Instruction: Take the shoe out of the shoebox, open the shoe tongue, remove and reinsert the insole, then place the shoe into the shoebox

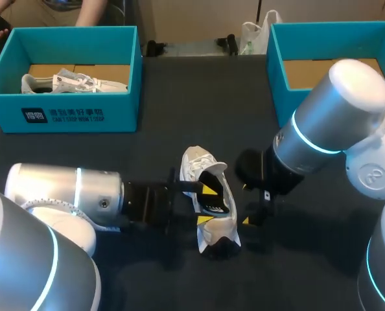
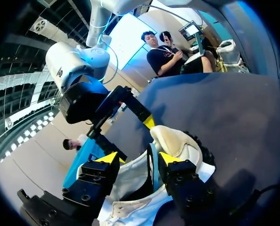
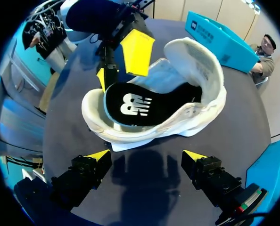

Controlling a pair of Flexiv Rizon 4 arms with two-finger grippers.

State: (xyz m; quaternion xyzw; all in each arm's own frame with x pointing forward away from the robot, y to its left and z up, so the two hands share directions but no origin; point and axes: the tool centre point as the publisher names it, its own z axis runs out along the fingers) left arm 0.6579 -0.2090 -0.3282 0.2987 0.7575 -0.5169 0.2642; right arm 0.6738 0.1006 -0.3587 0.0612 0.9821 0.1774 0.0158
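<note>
1. The shoe (image 3: 187, 115) is lying out of its box on the dark surface (image 1: 179, 116), between the two arms. Its opening is facing the right wrist camera. A teal shoebox (image 1: 278, 84) is standing well apart from it, at the far right of the surface.
2. The black insole (image 3: 130, 106) is sitting inside the shoe. It seems to be riding up along one edge rather than lying flat, though the angle is making that hard to confirm.
3. The left end effector (image 2: 140, 159) is over the shoe's opening, with its fingers around the raised insole's heel end. It is part open, not gripping the insole.
4. The right end effector (image 3: 147, 155) is hovering just beside the shoe, spread wide and holding nothing.
5. Judging from this, the insole step is the one in hand, seating it back.
6. To do this well, the left arm should be letting the insole settle into the shoe and backing off while the right end effector is staying empty and moving away.
7. The left end effector should be backing off clear of the lining rather than prying upward, which risks tipping the shoe.
</note>
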